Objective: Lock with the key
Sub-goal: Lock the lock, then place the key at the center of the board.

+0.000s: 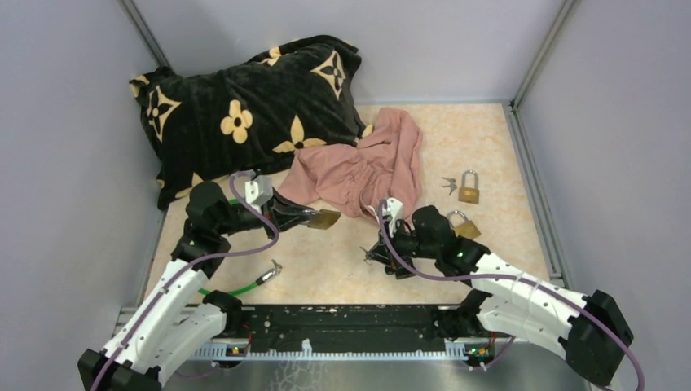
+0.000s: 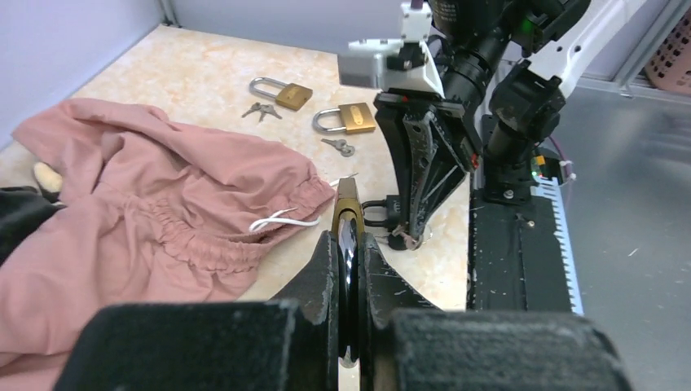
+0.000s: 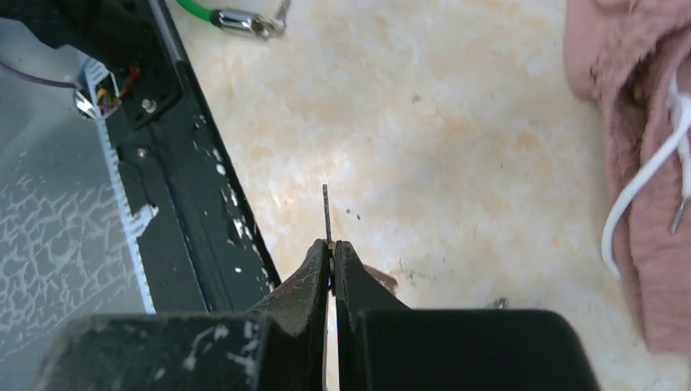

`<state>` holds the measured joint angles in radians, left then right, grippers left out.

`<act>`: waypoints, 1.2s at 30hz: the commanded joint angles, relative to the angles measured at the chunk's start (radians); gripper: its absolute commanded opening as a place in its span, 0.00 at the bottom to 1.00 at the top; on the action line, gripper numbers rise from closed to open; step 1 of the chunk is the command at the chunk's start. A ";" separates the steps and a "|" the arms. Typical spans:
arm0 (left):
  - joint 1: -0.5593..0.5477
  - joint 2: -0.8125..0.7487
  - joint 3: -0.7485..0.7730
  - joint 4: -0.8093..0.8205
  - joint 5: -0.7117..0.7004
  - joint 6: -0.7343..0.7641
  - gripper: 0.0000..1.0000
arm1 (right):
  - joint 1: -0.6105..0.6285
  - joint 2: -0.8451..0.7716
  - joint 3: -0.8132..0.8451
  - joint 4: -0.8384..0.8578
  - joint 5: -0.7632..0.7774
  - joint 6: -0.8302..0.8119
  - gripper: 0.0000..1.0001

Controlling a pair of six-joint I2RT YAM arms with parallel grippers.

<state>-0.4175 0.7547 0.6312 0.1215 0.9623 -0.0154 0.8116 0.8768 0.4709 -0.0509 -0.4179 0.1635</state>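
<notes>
Brass padlock was clamped in the left gripper, left of the counter's centre. The right gripper pinched a thin key near the front edge. Risk: the key (held by a sliver) could twist on insertion. Far-left pillow, pink garment and spare padlocks appeared to obstruct nothing.

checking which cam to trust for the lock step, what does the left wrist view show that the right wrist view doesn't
Left wrist only: the brass padlock clamped in the left hand, two more padlocks with loose keys, and the right hand from outside. Right wrist only: the key, its thin blade poking from that hand, and a green cable with a metal clip. Both: the pink cloth, its white drawstring, the black base rail.
</notes>
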 commanded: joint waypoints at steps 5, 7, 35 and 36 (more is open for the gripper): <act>0.022 -0.036 -0.077 0.124 0.012 -0.158 0.00 | -0.012 0.068 -0.024 0.144 0.047 0.216 0.00; 0.022 -0.040 -0.129 0.192 -0.042 -0.270 0.00 | -0.005 0.156 -0.053 0.302 0.049 0.354 0.00; 0.023 -0.070 -0.206 0.147 -0.252 -0.471 0.00 | 0.132 0.139 0.114 0.108 0.337 0.193 0.98; 0.023 -0.068 -0.212 0.167 -0.249 -0.497 0.00 | 0.167 0.084 0.086 0.141 0.393 0.103 0.98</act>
<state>-0.3969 0.7040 0.4183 0.1768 0.7364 -0.4110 0.9108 1.1896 0.6102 0.0483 -0.1570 0.5247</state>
